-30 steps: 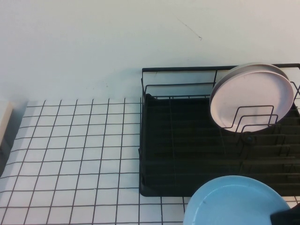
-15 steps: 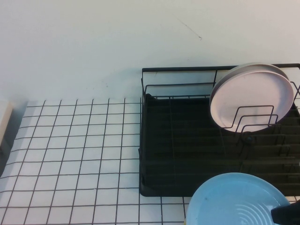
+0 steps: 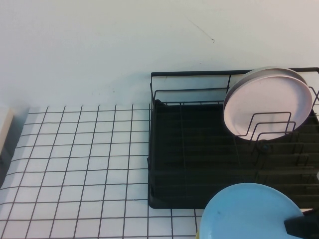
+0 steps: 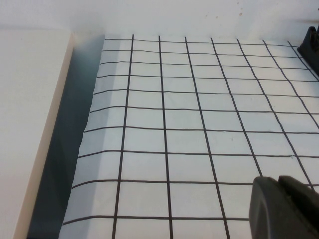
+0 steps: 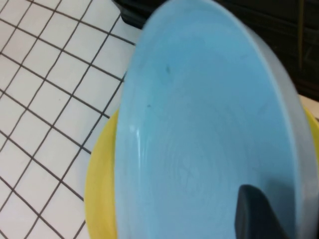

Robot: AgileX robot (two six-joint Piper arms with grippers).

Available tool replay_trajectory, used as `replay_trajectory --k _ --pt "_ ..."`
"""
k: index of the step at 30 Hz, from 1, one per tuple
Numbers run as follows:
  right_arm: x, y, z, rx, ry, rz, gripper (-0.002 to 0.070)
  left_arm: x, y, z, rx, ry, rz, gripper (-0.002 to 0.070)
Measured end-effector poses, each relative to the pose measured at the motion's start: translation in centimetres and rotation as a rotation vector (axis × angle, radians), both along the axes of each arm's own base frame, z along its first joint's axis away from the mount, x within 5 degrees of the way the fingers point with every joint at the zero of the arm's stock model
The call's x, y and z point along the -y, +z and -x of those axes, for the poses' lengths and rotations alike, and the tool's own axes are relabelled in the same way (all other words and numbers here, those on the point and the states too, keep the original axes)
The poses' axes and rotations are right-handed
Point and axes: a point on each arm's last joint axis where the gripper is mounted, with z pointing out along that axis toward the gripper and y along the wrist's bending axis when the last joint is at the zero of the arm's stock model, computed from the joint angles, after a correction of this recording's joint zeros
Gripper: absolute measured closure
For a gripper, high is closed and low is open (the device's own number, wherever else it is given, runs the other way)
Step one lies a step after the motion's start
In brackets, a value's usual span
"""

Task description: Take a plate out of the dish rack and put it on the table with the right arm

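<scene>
At the near right edge of the high view, our right arm's black gripper [image 3: 302,228] is clamping the rim of the round light-blue plastic plate [image 3: 249,213], its face tilting up toward us. Below it a yellow plate [image 5: 102,191] is lying on the white gridded table [image 3: 79,164]. Our left gripper [image 4: 284,209] is hovering over the open grid at left; we cannot tell its finger state. Farther back, the black wire dish rack [image 3: 199,164] is holding a pale pink plate [image 3: 268,102] upright.
</scene>
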Motion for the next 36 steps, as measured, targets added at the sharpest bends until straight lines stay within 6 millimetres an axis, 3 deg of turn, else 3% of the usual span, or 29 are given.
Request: replay_trajectory --k 6,9,14,19,22,27,32,36 --pt "0.0 0.0 0.0 0.026 0.039 0.013 0.0272 0.0 0.0 0.0 0.0 0.0 0.0 0.0678" --pt "0.0 0.0 0.0 0.063 0.085 0.035 0.0197 0.0 0.0 0.0 0.0 0.0 0.0 0.0678" --pt "0.1 1.0 -0.4 0.104 0.192 0.11 0.017 0.0 0.0 0.0 0.0 0.0 0.0 0.0678" --pt "0.4 4.5 -1.5 0.067 0.272 0.194 0.017 0.0 0.0 0.0 0.0 0.0 0.0 0.0678" --pt "0.5 7.0 -1.9 0.024 0.275 0.203 0.0206 0.0 0.0 0.0 0.0 0.0 0.0 0.0678" --pt "0.2 10.5 -1.1 0.066 0.26 0.158 0.041 0.0 0.0 0.0 0.0 0.0 0.0 0.0678" --pt "0.2 14.1 2.6 0.266 0.227 0.118 0.0624 0.0 0.0 0.0 0.0 0.0 0.0 0.0678" --pt "0.4 17.2 6.6 0.508 0.168 0.097 0.0668 0.0 0.0 0.0 0.0 0.0 0.0 0.0678"
